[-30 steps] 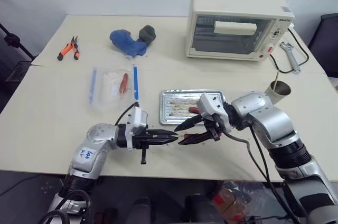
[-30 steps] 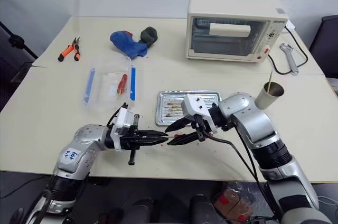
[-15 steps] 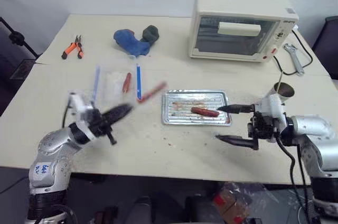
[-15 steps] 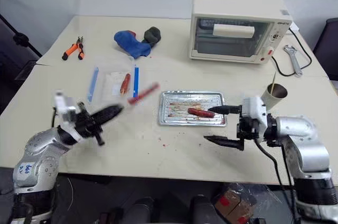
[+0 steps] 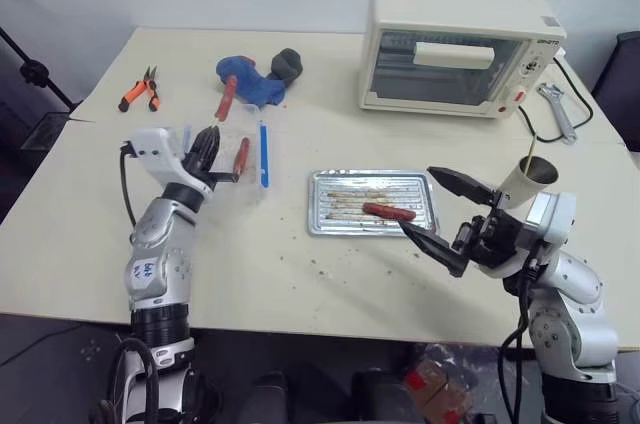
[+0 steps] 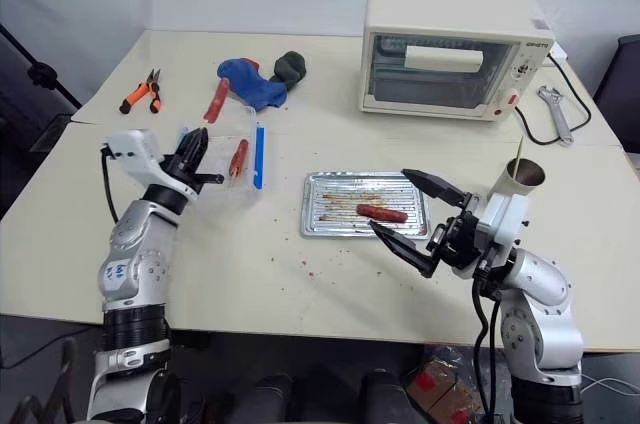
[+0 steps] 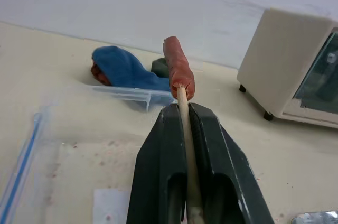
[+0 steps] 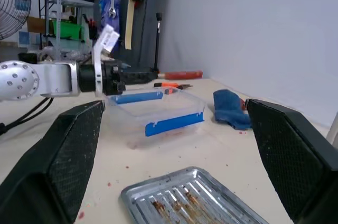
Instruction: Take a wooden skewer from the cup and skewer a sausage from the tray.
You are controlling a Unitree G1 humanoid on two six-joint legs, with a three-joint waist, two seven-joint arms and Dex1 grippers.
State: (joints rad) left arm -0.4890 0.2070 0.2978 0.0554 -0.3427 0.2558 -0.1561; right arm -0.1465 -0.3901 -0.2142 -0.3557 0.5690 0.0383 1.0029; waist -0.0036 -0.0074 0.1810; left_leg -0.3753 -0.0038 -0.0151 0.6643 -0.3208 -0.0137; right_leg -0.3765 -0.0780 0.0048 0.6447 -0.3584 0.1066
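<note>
Since arms parted, left gripper [image 7: 182, 145] lifted skewered sausage [image 7: 178, 72], right gripper [image 5: 447, 215] wide.

Pale beige bench [image 5: 300, 264], seam running across, speckled with crumbs. Between the two tools: silver tray [image 5: 372, 203], one sausage [image 5: 388, 211] in it, just ahead of the right tool [image 5: 448, 216]. Beside the right tool: paper cup [image 5: 529, 177]. Under the left tool [image 5: 205, 149]: clear plastic box [image 5: 222, 159] with blue edges. Beyond it: orange pliers [image 5: 137, 90], blue cloth [image 5: 248, 82]. Far side: toaster oven [image 5: 458, 45], wrench [image 5: 556, 109].
</note>
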